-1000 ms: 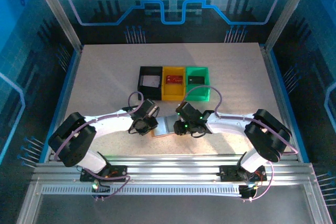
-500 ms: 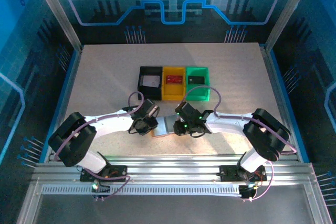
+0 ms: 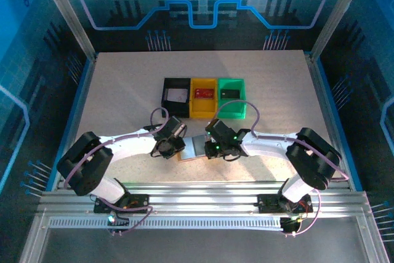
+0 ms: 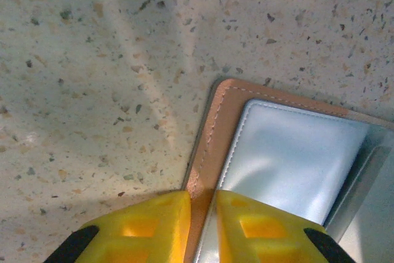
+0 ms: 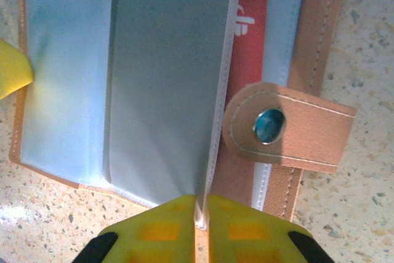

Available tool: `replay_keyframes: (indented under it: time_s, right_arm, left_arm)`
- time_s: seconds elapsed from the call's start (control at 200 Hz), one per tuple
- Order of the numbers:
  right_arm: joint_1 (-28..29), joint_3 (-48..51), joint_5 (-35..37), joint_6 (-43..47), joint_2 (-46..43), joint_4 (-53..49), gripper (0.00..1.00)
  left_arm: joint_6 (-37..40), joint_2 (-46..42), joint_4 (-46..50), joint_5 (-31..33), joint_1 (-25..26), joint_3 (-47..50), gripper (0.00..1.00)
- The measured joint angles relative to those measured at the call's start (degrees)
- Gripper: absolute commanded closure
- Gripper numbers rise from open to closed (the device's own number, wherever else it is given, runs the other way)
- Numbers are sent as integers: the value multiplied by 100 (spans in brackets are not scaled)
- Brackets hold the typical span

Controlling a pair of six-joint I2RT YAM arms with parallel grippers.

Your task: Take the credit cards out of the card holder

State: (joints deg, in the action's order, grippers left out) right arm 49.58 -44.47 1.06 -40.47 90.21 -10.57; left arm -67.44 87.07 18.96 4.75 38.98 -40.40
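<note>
Card holder (image 3: 196, 148) lies open and flat on the table (image 3: 123, 90), front centre, between both grippers.
Left gripper (image 4: 202, 200) is clamped on the holder's tan left edge. Right gripper (image 5: 202, 206) is pinched on the rim of a clear sleeve (image 5: 218, 60) over 1 grey card (image 5: 163, 84). 1 red card (image 5: 251, 41) sits in the right pocket, with the snap tab (image 5: 289, 129) folded across its lower part. Behind stand 3 bins: black bin (image 3: 166, 89), yellow bin (image 3: 202, 109) and green bin (image 3: 233, 111), 1 card in each.
</note>
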Motion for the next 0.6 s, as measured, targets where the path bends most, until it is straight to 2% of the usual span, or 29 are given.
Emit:
replay_keyframes:
  time_s: [0.365,0.6]
  right_arm:
    - [2,-138,-2,44,-55,-168,93]
    - [74,-236,-13,85,-118,-247,88]
  left_arm:
    - [0,0,2,0,0,0,80]
    - [2,4,7,0,0,-7,81]
